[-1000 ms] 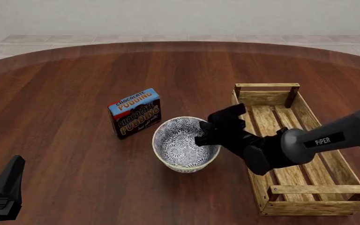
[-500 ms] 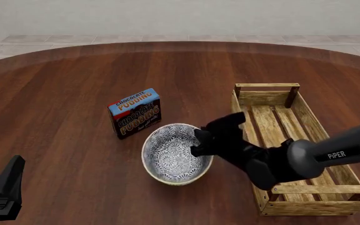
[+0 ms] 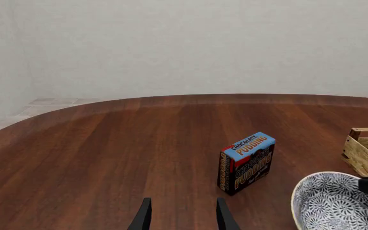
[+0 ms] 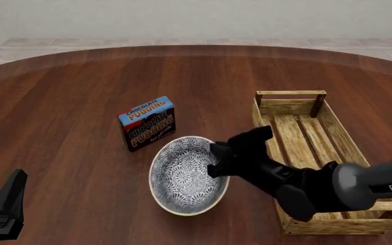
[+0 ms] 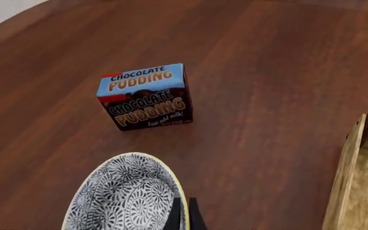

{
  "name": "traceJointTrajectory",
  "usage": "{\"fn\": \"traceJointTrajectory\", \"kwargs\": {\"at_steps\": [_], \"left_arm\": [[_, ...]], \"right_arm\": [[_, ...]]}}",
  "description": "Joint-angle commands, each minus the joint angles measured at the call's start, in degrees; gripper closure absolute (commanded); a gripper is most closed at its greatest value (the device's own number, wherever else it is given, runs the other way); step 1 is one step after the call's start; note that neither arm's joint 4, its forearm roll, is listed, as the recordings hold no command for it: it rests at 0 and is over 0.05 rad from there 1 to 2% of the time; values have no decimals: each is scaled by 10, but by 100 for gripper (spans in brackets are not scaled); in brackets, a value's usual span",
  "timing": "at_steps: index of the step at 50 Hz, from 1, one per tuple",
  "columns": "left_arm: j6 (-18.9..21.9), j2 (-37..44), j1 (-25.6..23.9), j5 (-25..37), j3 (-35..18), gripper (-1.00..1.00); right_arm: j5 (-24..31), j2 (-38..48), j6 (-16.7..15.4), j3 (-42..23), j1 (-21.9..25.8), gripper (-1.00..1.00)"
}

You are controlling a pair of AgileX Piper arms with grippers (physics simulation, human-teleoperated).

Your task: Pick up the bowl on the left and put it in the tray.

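Bowl: the bowl [image 4: 186,176] is round and deep, glazed ceramic, dense blue-grey flowers on white with a pale yellowish rim; it tilts, mouth toward the camera, and looks lifted off the table, just left of the tray.
Right gripper: there's the right gripper [image 4: 216,161], matte black, pinched onto the bowl's right rim, one finger inside and one outside; the right wrist view shows the fingers [image 5: 182,215] nearly together with the thin rim between them.
Tray: the tray [image 4: 349,148] is a long light-wood crate with a slatted floor, low sides and raised end rails, and the right arm crosses its near left corner.
Box: the pudding box [image 4: 147,122], glossy printed card, stands upright just behind and left of the bowl, not touching it.
Table: the table [image 4: 80,92] is round, dark polished wood planks, with wide bare surface left of and beyond the bowl.
Left gripper: the left gripper [image 3: 182,216] sits low at the near left, well away from the bowl, its two black fingers parted and holding nothing.
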Motion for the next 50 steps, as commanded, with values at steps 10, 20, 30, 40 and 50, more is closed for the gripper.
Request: {"fn": "traceJointTrajectory", "kwargs": {"at_steps": [10,20,30,40,50], "left_arm": [[0,0,0,0,0,-100],[0,0,0,0,0,-100],[0,0,0,0,0,-100],[0,0,0,0,0,-100],[0,0,0,0,0,-100]], "right_arm": [[-10,-14,53,30,27,100],[-15,-14,60,33,27,100],[-21,-16,72,36,30,100],[-22,-20,79,39,30,100],[-28,-17,79,40,29,100]]}}
